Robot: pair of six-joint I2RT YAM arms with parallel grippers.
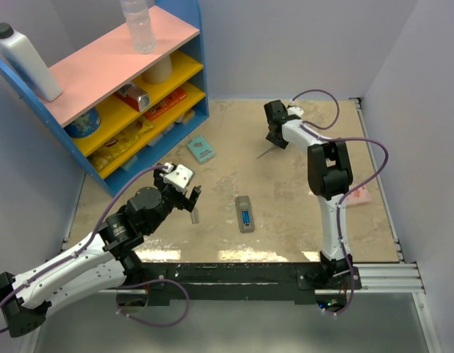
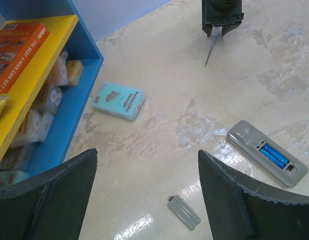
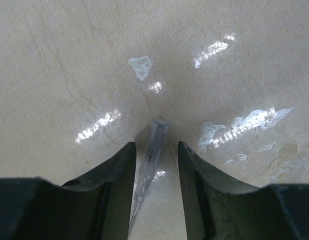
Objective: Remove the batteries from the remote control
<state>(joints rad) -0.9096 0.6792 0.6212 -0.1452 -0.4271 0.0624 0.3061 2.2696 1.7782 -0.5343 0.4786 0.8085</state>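
Observation:
The grey remote control (image 1: 244, 214) lies face-open on the table, with the blue batteries (image 1: 246, 219) in its recess. In the left wrist view the remote (image 2: 254, 142) lies at the right, the batteries (image 2: 273, 155) still seated. Its small grey battery cover (image 2: 184, 212) lies loose on the table. My left gripper (image 1: 192, 197) hovers above the cover, open wide and empty (image 2: 147, 151). My right gripper (image 1: 275, 140) is far back, low over the table, its jaws straddling a thin grey stick (image 3: 153, 150) with a gap on both sides.
A teal flat box (image 1: 201, 148) lies near the blue shelf (image 1: 201, 110), which holds packets and cans. A white bottle (image 1: 21, 59) and a clear bottle (image 1: 139, 26) stand on the shelf's top. A pink packet (image 1: 359, 195) lies by the right wall.

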